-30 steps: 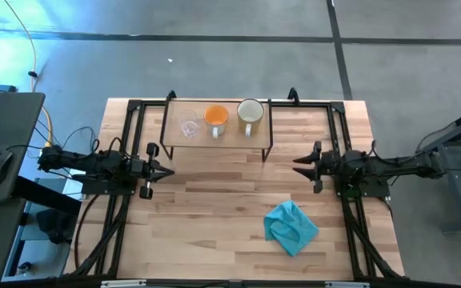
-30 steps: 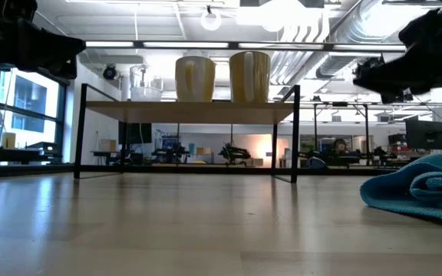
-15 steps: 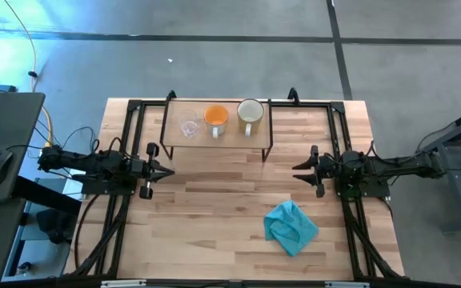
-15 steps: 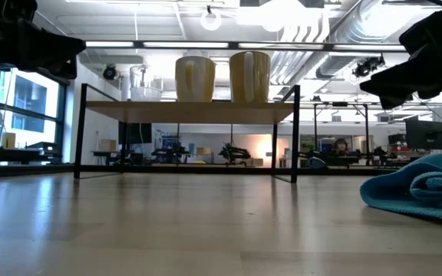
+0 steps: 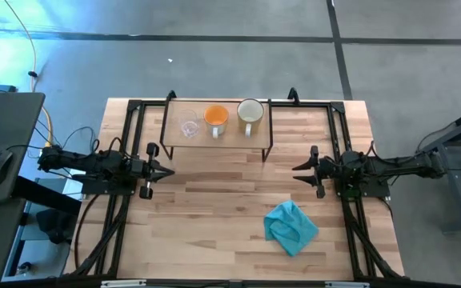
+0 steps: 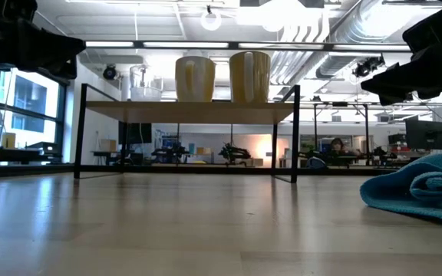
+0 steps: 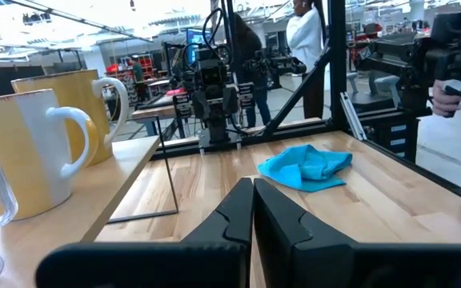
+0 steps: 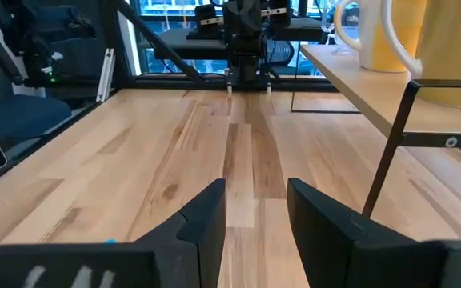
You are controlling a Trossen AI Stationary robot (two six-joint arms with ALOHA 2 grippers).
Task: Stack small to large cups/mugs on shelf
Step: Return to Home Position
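shelf [image 5: 218, 141]: low wood board on black wire legs, parked at the far edge of the surface [image 5: 214, 208], roughly midway between the 2 arms

glass cup [image 5: 189, 127]: set upright on the shelf, at the end nearer the left arm, with a small gap to the orange mug

orange mug [image 5: 216, 118]: stood upright in the middle of the row of 3, handle turned toward the front of the surface

cream mug [image 5: 250, 113]: placed at the end nearer the right arm, upright, handle also turned frontward, just beside the orange mug; whether the 2 touch can't be told tbh

row order: small to large, read from the left-arm end to the right-arm end, all 3 lined up on top of the board in the low view too

left gripper [image 5: 166, 170]: held above the surface on its left side, in front of the shelf's left end, pointed toward the middle, well apart from the cups

left fingers [image 7: 230, 220]: pressed together tip to tip

right gripper [image 5: 296, 172]: held above the surface on its right side, in front of the shelf's right end, pointed back at the left one

right fingers [image 8: 202, 220]: spread apart, bare wood seen through the gap

teal cloth [image 5: 291, 227]: left crumpled on the surface toward the front right, near the right gripper, well apart from the shelf

room behind: a person [image 7: 302, 40] in a white top is caught in the left wrist view, beyond the surface
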